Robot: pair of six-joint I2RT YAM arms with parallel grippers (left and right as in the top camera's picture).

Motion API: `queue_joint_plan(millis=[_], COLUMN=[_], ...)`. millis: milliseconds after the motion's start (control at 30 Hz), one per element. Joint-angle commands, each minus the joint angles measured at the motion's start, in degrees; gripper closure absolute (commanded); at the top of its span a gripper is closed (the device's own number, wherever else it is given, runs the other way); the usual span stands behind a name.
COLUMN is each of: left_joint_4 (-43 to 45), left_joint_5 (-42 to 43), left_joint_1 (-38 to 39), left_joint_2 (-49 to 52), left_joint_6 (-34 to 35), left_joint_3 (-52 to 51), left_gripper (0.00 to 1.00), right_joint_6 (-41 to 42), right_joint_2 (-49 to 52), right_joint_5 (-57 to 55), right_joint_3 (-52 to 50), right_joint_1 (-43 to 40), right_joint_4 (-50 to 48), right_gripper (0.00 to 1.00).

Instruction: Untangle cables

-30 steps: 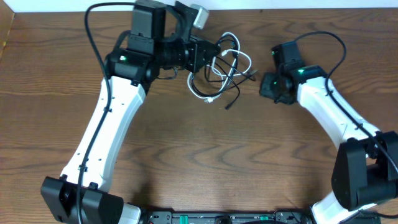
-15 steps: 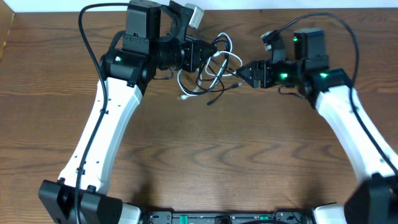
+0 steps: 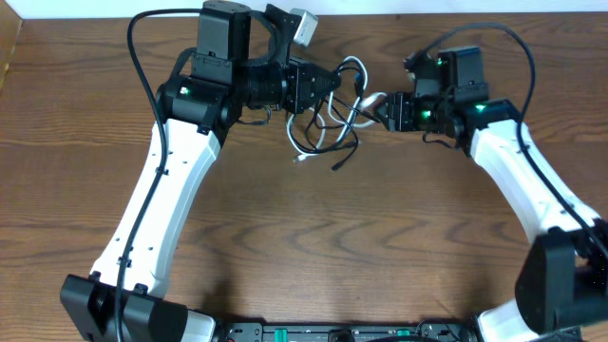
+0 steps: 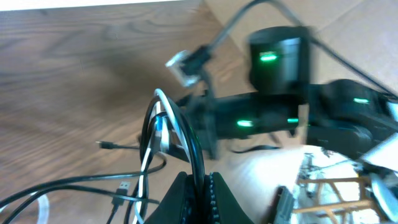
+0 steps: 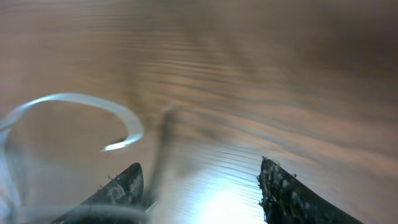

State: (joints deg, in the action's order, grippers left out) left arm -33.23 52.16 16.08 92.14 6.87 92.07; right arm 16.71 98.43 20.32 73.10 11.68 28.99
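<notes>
Cables [image 3: 332,119], black and white tangled together, are dangling above the counter [image 3: 380,237] from the left pincer [image 4: 198,186], which is clenching them; the right pincer [image 5: 199,168] is gaping just beside the loops.

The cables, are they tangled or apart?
Tangled. The cables, one black and one white, loop through each other in one bundle pinched by the left gripper; the right gripper is open beside it.
</notes>
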Motion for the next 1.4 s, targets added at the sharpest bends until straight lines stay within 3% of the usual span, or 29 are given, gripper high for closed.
queue_joint_plan(millis=[0,200,433,500,667,800,1033,1167,1367], left_joint_4=[0.07,1.90,11.61,14.51,21.68,23.32,23.10,23.06,23.08], left_joint_5=[6.62,7.32,7.37,7.37,7.41,7.39,7.39,7.41,7.41], left_joint_1=[0.02,-0.20,-2.05,-2.29,-1.79,-1.49,-1.53,-1.01,0.74], left_joint_2=[-1.73,-2.08,-5.73,-6.91,-9.90,-11.45,-10.99,-10.88,-10.91], left_joint_6=[1.20,1.20,3.69,4.02,5.77,5.88,5.92,6.25,6.38], left_joint_3=[0.11,0.11,0.11,0.11,0.11,0.11,0.09,0.04,0.04], left_gripper=[0.93,0.92,0.93,0.93,0.93,0.93,0.93,0.92,0.93], right_joint_6=[8.57,8.57,4.92,-1.70,-20.70,-20.87,-20.11,-15.91,-6.03], right_joint_2=[2.05,2.73,2.73,2.34,-2.86,-9.29,-19.34,-19.08,-13.25], right_joint_5=[-14.64,-16.50,-16.57,-9.14,24.92,30.84,31.47,29.59,16.50], right_joint_3=[0.28,0.28,0.28,0.92,4.81,7.63,8.22,8.20,8.20], right_joint_1=[-1.09,-2.47,-5.86,-7.10,-9.86,-9.81,-7.04,-4.39,1.05], right_joint_4=[1.62,7.69,17.11,16.41,13.22,9.57,6.43,3.17,-1.46], right_gripper=[0.44,0.41,0.38,0.35,0.28,0.24,0.21,0.21,0.28])
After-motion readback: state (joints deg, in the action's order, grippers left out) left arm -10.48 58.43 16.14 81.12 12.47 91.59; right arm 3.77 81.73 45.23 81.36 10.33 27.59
